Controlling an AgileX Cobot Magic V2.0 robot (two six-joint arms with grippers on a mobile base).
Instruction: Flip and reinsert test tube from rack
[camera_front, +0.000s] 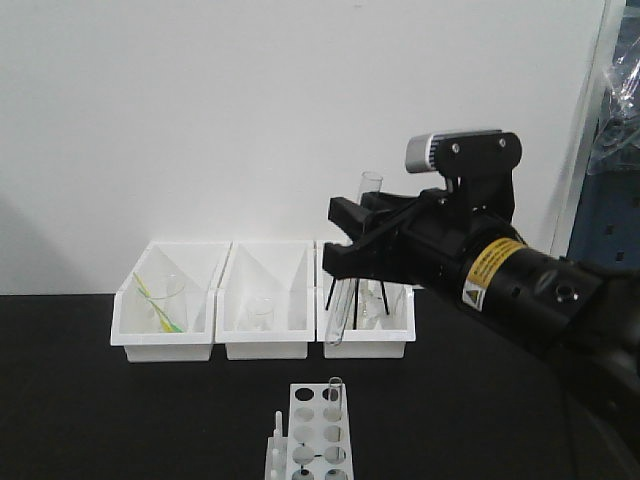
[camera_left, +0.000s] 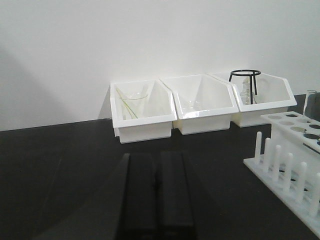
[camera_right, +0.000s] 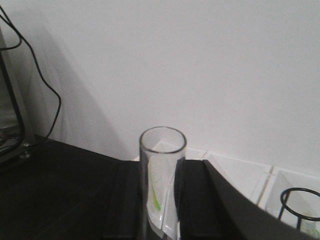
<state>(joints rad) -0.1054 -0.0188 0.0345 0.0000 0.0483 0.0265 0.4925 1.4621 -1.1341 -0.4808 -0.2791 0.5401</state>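
Note:
My right gripper (camera_front: 350, 247) is shut on a clear glass test tube (camera_front: 339, 312) and holds it nearly upright, high above the black table, in front of the right-hand bin. In the right wrist view the tube's open mouth (camera_right: 162, 141) points up between the black fingers (camera_right: 134, 200). The small white rack (camera_front: 311, 428) stands at the front centre, below and left of the gripper; another tube (camera_front: 335, 391) stands in a back hole. The rack also shows in the left wrist view (camera_left: 292, 150), with its pegs facing me. My left gripper (camera_left: 157, 200) is shut, empty, low over the table left of the rack.
Three white bins line the back wall: the left one (camera_front: 163, 300) holds a beaker with green-yellow sticks, the middle one (camera_front: 264, 302) a small glass, the right one (camera_front: 390, 325) a black wire stand. A cable (camera_right: 50, 100) and equipment show far left in the right wrist view.

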